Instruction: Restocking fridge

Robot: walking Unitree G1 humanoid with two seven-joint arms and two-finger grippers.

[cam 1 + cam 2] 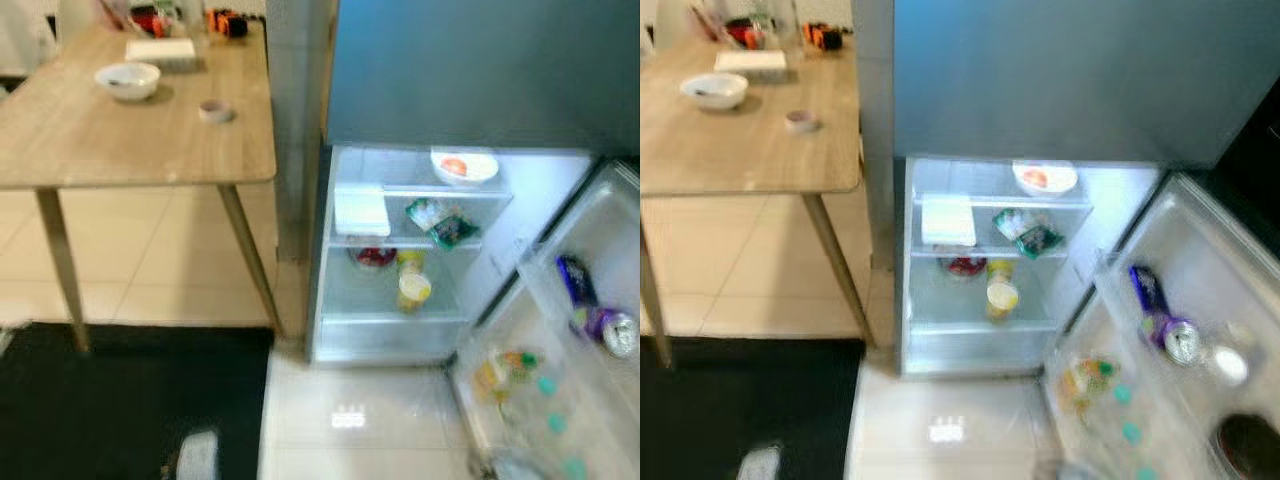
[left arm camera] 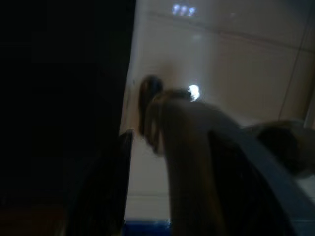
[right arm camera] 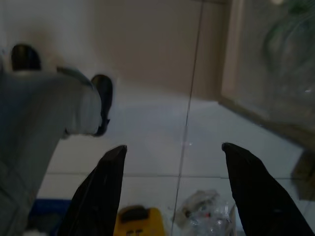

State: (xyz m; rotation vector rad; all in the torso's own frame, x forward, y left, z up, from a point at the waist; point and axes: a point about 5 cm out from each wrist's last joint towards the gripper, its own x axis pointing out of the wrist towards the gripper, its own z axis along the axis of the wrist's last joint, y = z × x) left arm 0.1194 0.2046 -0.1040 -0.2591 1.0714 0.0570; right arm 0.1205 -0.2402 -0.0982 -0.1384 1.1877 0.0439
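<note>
Both end effectors hang empty, right end effector (image 3: pixel 172 187) spread, left unclear; fridge (image 1: pixel 400 250) open, next: fetch stock from floor (image 1: pixel 120 130).

One fridge (image 1: pixel 420 90); one table (image 1: pixel 120 140); two bowls (image 1: pixel 127 79) (image 1: pixel 464 166).

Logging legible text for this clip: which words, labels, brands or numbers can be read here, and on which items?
None can be read.
Green packet on the fridge shelf: print too blurred.
Purple packet and can in the door rack: markings too blurred.
Yellow cup in the fridge: no legible label.
Yellow item below the right gripper: no text made out.
</note>
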